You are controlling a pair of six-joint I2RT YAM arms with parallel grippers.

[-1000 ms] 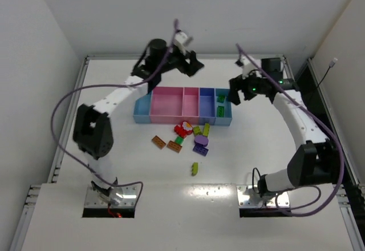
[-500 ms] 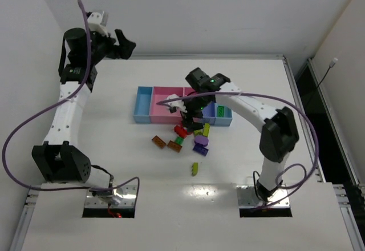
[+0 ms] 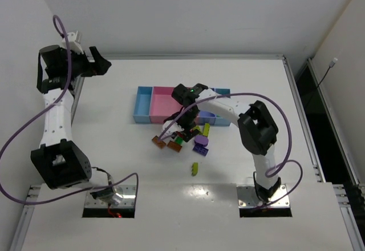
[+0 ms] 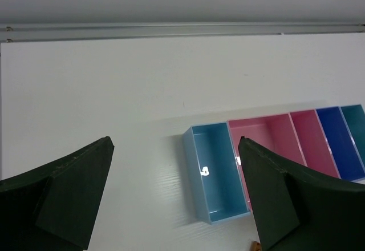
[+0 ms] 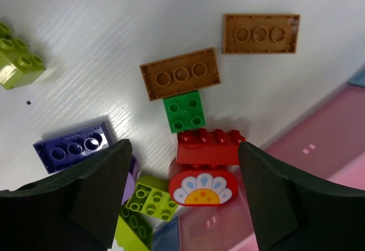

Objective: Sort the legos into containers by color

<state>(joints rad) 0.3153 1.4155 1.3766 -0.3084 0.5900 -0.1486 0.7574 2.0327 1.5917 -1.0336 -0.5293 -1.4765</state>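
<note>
Right gripper [image 5: 182, 145]: fingers spread wide and clamped on nothing, hanging low over the pile of legos [image 3: 185, 140].
Between the fingers: a red brick [image 5: 208, 147], with a flower-printed piece [image 5: 198, 188] pressed against one long side – whether either finger touches them I cannot tell.
Next out: a green brick [image 5: 185, 111] touches the red one's other side, and an orange brick [image 5: 180, 74] touches the green.
Further out: a second orange brick [image 5: 260, 33] lies apart from the first. A purple brick [image 5: 71, 148] lies by one finger, and a yellow-green pair [image 5: 149, 199] lies beside the flower-printed piece. A single yellow-green brick [image 5: 20, 63] lies well apart from the rest.
Containers [image 3: 145, 100]: a joined row just beyond the pile. The bins run light blue, pink, pink, blue-violet, then teal.
Left gripper [image 4: 175, 142]: fingers apart and holding nothing – raised at the far left, well apart from the pile, with its camera looking down on the row.
Table [image 3: 102, 148]: white, carrying the pile and the bins.
</note>
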